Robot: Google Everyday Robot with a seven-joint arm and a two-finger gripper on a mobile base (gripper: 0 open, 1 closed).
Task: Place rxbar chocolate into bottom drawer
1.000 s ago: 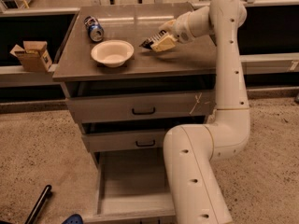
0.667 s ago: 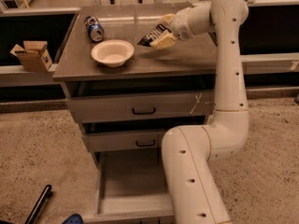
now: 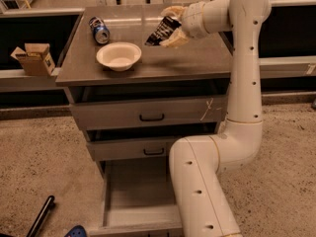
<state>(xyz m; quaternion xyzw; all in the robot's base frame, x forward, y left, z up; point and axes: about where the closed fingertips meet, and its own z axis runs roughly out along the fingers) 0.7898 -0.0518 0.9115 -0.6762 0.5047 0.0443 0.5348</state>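
The rxbar chocolate (image 3: 161, 31) is a small flat bar in a dark wrapper with pale marks. My gripper (image 3: 170, 27) is shut on it and holds it tilted in the air above the cabinet top (image 3: 187, 63), to the right of the bowl. The bottom drawer (image 3: 133, 201) is pulled open at the foot of the cabinet. Its grey floor is bare, and my arm hides its right part.
A white bowl (image 3: 118, 56) and a blue soda can (image 3: 99, 29) lying on its side sit on the cabinet top. Two upper drawers with black handles (image 3: 151, 116) are slightly ajar. A cardboard box (image 3: 34, 58) rests on a ledge at the left. A dark object (image 3: 42, 216) lies on the floor.
My gripper has lifted the bar off the cabinet top and turned it.
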